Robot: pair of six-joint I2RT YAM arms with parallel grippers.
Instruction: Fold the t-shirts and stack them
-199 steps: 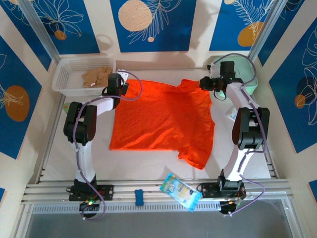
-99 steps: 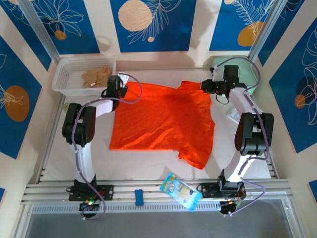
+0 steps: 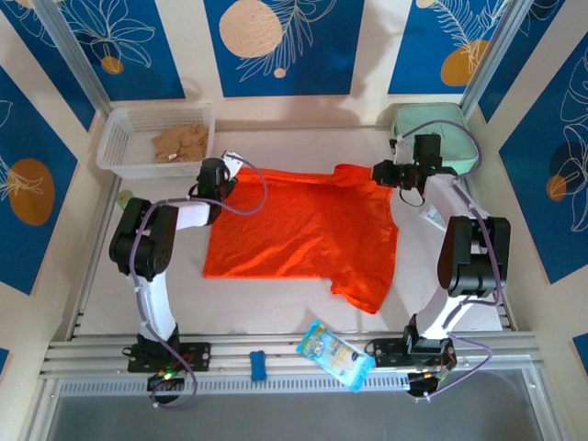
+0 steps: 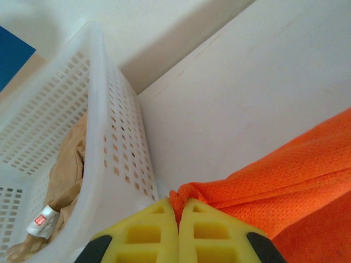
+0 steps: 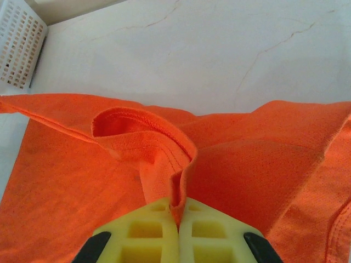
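The orange t-shirt (image 3: 303, 225) is spread at the centre of the bench (image 3: 303, 317), with no fold made yet. The left fingers (image 4: 159, 222) are clamped on its 10 o'clock corner, and the right fingers (image 5: 200, 222) on a hemmed sleeve edge at 2 o'clock. All folding and stacking are judged outstanding.

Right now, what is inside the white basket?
A crumpled tan cloth with a small white tag lies inside the basket; anything under that cloth is covered.
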